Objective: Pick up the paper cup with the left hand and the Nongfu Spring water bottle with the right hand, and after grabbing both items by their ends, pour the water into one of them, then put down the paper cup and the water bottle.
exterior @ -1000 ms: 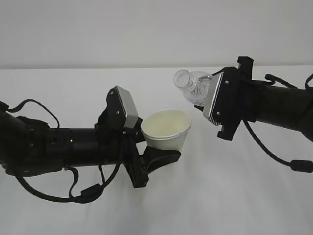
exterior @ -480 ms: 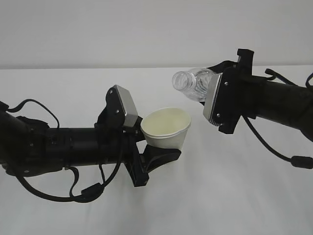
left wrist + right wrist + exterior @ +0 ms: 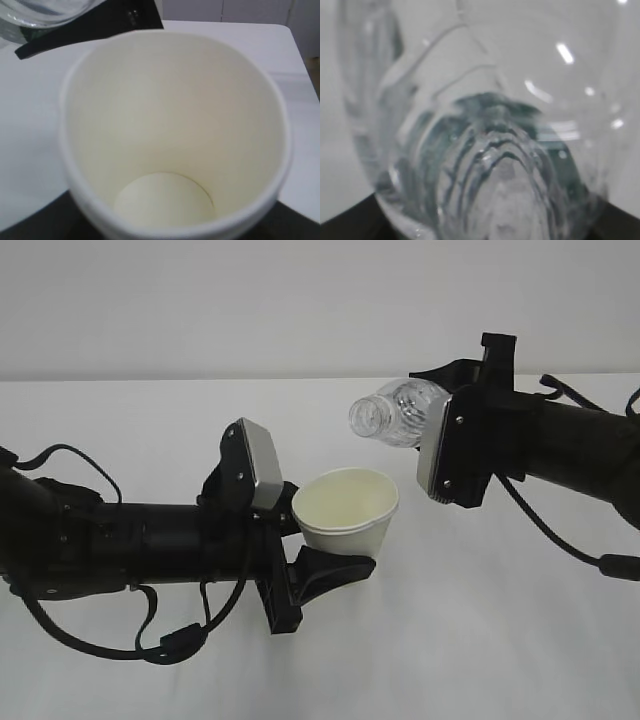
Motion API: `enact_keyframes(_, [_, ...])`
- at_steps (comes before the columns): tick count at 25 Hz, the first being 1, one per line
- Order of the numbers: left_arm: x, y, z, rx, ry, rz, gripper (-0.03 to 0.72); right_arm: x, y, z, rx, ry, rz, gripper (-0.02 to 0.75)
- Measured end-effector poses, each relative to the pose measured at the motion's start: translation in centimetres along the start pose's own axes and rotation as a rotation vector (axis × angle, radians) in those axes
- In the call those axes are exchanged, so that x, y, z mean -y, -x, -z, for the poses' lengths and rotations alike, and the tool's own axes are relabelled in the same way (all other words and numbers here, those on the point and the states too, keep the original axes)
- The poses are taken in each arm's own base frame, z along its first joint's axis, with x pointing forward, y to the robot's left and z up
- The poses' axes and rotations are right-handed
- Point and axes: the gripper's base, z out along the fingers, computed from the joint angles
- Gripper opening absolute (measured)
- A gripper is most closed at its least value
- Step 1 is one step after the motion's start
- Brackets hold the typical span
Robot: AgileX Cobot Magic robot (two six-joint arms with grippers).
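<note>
While both arms hang above the white table (image 3: 480, 640), each carries one item clear of the surface. On the left, the left hand (image 3: 318, 558) has its fingers (image 3: 335, 568) closed around the lower part of the paper cup (image 3: 346, 512), which sits nearly upright with its mouth tipped slightly toward the camera. From the left wrist view the paper cup (image 3: 170, 140) shows a pale cream inside and a bare round base; no liquid can be made out in it. On the right, the right hand (image 3: 440, 410) grips the water bottle (image 3: 395, 412) by its far end, a black finger showing beyond the grey plate (image 3: 440, 440). That bottle lies almost level, its open neck pointing left, above the right half of the cup's rim, not touching it. Through the right wrist view the water bottle (image 3: 485, 150) fills the frame, clear and ribbed, with a dark green tint; whether any water is inside cannot be told.
</note>
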Motion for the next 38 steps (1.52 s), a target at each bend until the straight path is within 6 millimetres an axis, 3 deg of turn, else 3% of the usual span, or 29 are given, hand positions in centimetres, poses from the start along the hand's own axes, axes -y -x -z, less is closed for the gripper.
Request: enact_keyframes(38, [0.0,0.2,0.0,0.024,-0.002,0.004,0.418,1.0,0.4,0.1,0.028,-0.117,0.223,0.472])
